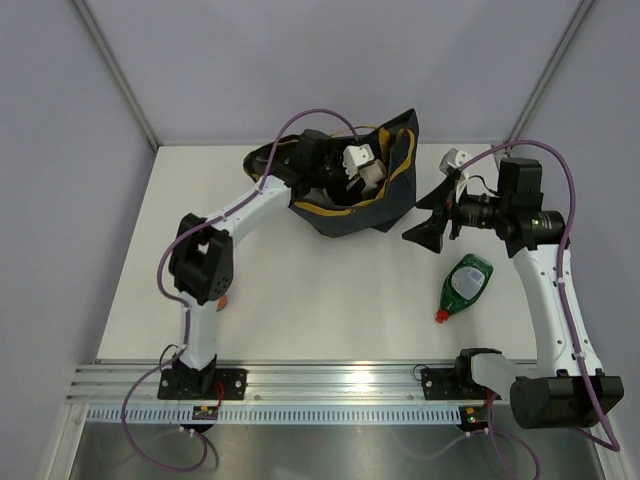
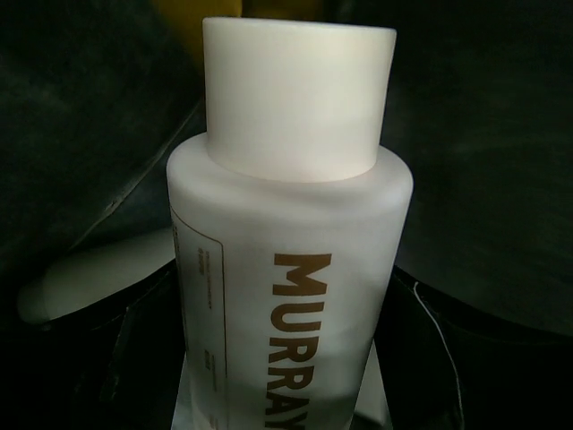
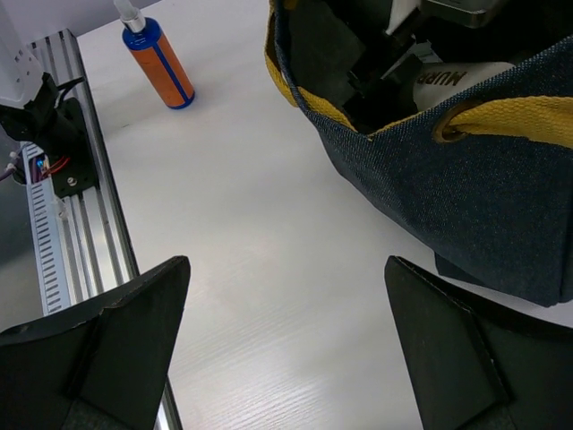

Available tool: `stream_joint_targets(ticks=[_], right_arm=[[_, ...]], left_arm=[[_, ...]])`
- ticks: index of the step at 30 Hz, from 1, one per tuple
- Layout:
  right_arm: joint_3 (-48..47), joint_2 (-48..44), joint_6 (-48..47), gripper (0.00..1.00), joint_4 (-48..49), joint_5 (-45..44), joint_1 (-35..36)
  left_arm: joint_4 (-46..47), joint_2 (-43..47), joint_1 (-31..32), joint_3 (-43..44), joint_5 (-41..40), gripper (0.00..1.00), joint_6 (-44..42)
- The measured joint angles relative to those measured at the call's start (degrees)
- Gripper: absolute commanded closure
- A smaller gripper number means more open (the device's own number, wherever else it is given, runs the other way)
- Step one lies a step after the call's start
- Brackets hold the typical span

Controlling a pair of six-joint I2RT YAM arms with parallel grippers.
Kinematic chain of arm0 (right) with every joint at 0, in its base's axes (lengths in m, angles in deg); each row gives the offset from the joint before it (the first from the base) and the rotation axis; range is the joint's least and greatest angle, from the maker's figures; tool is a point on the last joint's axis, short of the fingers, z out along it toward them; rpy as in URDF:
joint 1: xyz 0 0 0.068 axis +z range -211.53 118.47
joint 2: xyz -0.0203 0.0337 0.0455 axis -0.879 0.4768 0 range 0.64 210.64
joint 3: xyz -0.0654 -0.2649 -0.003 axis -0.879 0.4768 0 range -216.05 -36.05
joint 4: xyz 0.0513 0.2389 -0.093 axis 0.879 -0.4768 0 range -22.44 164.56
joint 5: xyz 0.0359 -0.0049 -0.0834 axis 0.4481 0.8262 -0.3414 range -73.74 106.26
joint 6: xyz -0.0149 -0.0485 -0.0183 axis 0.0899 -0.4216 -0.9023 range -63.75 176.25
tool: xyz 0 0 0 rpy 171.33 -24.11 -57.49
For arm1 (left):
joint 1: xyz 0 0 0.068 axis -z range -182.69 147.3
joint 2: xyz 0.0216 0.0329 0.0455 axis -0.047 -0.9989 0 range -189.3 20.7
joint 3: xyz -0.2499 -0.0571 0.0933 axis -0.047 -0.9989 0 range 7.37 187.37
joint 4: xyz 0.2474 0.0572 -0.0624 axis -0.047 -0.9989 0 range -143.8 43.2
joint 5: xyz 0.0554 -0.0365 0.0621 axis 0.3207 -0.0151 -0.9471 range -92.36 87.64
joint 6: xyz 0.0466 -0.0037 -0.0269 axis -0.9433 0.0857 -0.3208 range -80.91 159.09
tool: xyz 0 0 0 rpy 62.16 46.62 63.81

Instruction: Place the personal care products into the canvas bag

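Observation:
The canvas bag (image 1: 385,205) lies open at the back of the table, dark navy with mustard trim (image 3: 510,121). My left gripper (image 1: 345,170) reaches inside it and is shut on a cream bottle (image 2: 286,251) labelled MURRAY, which stands upright between the dark fingers (image 2: 448,358). That bottle (image 3: 457,76) also shows through the bag's mouth in the right wrist view. A pale bottle (image 2: 89,278) lies in the bag beside it. A green bottle with a red cap (image 1: 466,283) lies on the table. An orange bottle with a blue cap (image 3: 158,63) stands near the rail. My right gripper (image 3: 286,269) hangs open right of the bag, over bare table.
The aluminium rail (image 1: 330,385) with both arm bases runs along the near edge. The left arm's elbow (image 1: 200,260) rises over the table's left part and hides most of the orange bottle in the top view. Grey walls (image 1: 300,60) close the back and sides.

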Motion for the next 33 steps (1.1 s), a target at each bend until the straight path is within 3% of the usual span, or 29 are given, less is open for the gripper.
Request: stream_joint_targets(ticks=[3, 4, 7, 15, 21, 26, 33], right_arm=[[-0.28, -0.37, -1.92, 0.01, -1.62, -2.36, -0.09], [-0.52, -0.37, -3.23, 0.0, -2.62, -2.95, -0.09], [-2.54, 0.17, -9.35, 0.01, -7.78, -5.97, -0.11], [-5.7, 5.57, -30.86, 0.01, -21.92, -16.06, -2.08], [-1.88, 6.21, -53.35, 0.0, -28.44, -24.98, -2.14], [3.69, 9.55, -68.65, 0.01, -30.05, -37.33, -2.14], [13.0, 15.37, -78.82, 0.01, -23.54, -49.88, -2.43]], left_arm=[[0.15, -5.73, 0.0, 4.74, -2.45, 0.43, 1.95], [0.22, -6.91, 0.0, 5.66, -3.06, 0.2, 2.56], [1.18, -9.44, -0.07, 7.63, -4.59, 0.03, 4.83], [5.31, -7.02, -0.11, 9.9, -5.22, 0.01, 10.12], [2.91, 2.27, -0.07, 9.88, -7.61, 0.01, 13.07], [0.83, 18.88, -0.28, 3.76, -12.41, 0.01, 16.96], [-1.09, 51.6, -0.76, -20.72, -20.35, 0.01, 21.92]])
